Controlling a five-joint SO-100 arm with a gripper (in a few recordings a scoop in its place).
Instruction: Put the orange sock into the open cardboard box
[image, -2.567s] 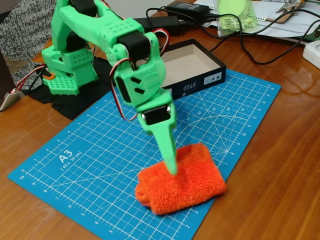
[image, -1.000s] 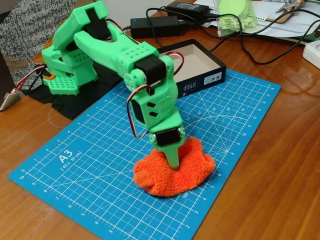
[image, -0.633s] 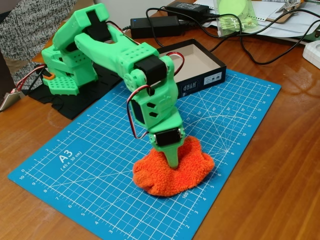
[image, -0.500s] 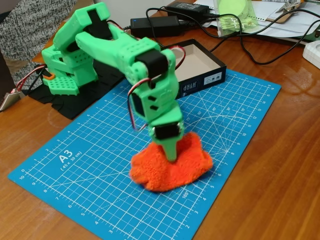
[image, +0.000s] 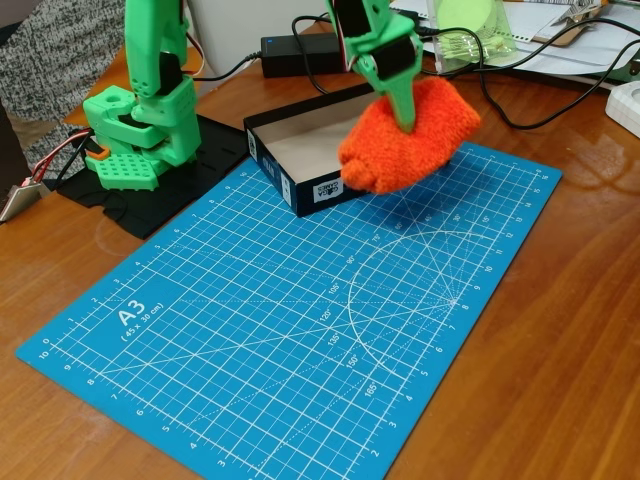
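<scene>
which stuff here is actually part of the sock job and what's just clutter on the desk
Part of the job:
- orange sock, held up by the green gripper
- open cardboard box, just under and behind the sock

Just lying about:
- blue cutting mat
- black power adapter and its cables
- papers at the top right

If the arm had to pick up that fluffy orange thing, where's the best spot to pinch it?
Probably at the bunched top, from above, as the gripper holds the orange sock now. The soft fabric gathers between the fingers there, and the rest hangs free below, over the open cardboard box.
</scene>
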